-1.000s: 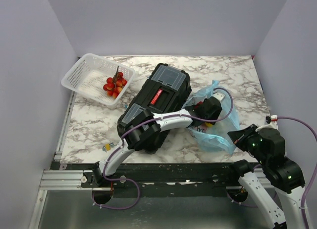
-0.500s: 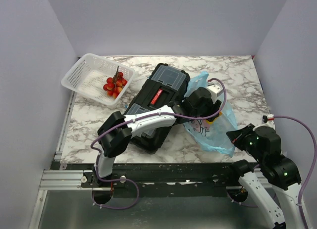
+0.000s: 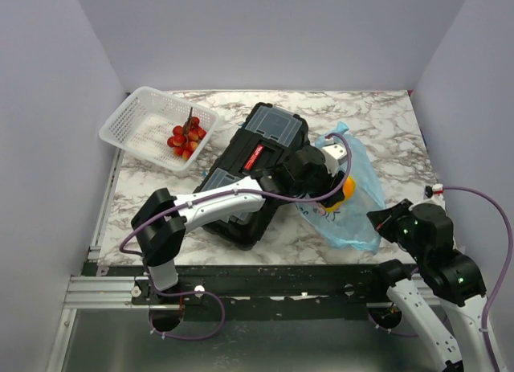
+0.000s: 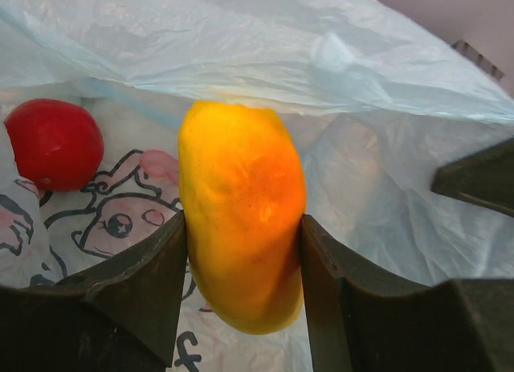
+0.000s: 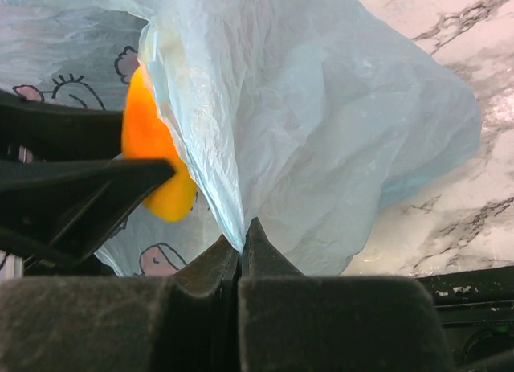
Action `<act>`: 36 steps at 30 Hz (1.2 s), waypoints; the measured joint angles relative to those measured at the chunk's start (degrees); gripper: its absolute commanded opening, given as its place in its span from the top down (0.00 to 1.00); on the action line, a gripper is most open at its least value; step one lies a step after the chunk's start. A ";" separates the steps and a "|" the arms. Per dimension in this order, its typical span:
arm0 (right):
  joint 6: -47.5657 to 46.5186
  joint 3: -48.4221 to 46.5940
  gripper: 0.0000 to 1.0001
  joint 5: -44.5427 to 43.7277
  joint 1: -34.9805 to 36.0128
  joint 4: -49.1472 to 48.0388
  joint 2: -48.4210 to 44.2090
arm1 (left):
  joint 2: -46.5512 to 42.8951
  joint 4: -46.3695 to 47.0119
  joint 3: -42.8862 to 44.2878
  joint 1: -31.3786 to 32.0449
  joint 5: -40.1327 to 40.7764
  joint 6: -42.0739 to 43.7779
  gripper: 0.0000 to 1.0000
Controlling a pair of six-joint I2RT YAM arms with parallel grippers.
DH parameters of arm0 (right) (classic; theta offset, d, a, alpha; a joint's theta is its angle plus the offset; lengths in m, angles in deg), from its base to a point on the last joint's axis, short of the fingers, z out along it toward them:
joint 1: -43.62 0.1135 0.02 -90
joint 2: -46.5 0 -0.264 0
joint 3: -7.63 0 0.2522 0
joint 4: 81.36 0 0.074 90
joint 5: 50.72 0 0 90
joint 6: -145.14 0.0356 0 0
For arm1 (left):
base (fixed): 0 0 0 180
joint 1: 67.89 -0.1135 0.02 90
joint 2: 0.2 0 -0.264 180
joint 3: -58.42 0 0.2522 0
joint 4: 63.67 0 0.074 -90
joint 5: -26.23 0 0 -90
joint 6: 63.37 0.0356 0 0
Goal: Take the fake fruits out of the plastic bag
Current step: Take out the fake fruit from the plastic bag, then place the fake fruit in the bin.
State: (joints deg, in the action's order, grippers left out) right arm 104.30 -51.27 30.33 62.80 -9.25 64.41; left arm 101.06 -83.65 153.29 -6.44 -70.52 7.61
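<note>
1. Left gripper (image 4: 241,227) had the mango (image 4: 241,203) clamped between its jaws, one finger on each side, so they sat partly spread around the fruit
2. The mango stood roughly upright in that grip, with the bag (image 4: 337,67) showing behind and under it
3. A red fruit (image 4: 52,143) lay on the bag's cartoon print, left of the mango in the left wrist view and not touching it
4. Right gripper (image 5: 241,247) had its jaws pressed together, pinching a thin fold of the bag's edge
5. From the top, the bag was on the marble table (image 3: 161,203), right up against the black toolbox (image 3: 257,159), with the left arm reaching over the toolbox to it
6. The grapes (image 3: 186,135) were in the white basket (image 3: 128,119) at the far left corner, well apart from the bag
</note>
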 measured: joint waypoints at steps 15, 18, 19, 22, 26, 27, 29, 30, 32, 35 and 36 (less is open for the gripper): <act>-2.91 -0.02 0.99 -0.94 0.00 -5.70 6.47 | -10.03 -1.38 -2.51 0.00 -7.63 1.03 1.00; -2.91 -0.07 0.99 -1.62 0.00 -5.79 6.99 | -12.02 -1.81 -3.37 0.00 -8.09 1.66 1.00; -2.89 -0.07 0.99 -1.90 0.00 -5.77 7.02 | -13.18 -2.21 -3.82 0.00 -8.11 2.12 1.00; -2.73 -0.07 0.99 -2.36 0.00 -5.75 6.47 | -15.61 -3.21 -4.11 -0.04 -8.09 3.23 1.00; -2.75 -0.07 0.99 -2.38 0.00 -5.77 5.68 | -20.37 -2.91 -5.42 -0.85 -7.98 3.93 1.00; -2.75 -0.07 0.99 -2.36 0.00 -5.84 5.70 | -21.64 -2.73 -5.99 -1.27 -7.96 3.63 1.00; -2.75 -0.07 0.99 -2.36 0.00 -5.95 6.08 | -23.85 -2.29 -7.13 -2.32 -7.85 3.06 1.00; -2.78 -0.07 0.99 -2.34 0.00 -6.05 6.43 | -25.53 -2.12 -8.07 -3.39 -7.61 2.64 1.00; -2.80 -0.07 0.99 -2.34 0.00 -6.08 7.26 | -28.70 -2.32 -9.94 -5.75 -6.67 1.84 1.00; -2.84 -0.07 0.99 -2.36 0.00 -6.10 7.89 | -33.33 -2.80 -12.50 -10.60 -4.28 0.83 1.00; -2.89 -0.07 0.99 -2.36 0.00 -6.10 7.89 | -34.71 -2.97 -13.14 -12.41 -3.08 0.44 1.00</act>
State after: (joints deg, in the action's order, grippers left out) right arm 101.42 -51.34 27.97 62.80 -15.35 72.30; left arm 66.35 -86.62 140.15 -18.86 -73.60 8.05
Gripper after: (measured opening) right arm 0.009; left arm 0.508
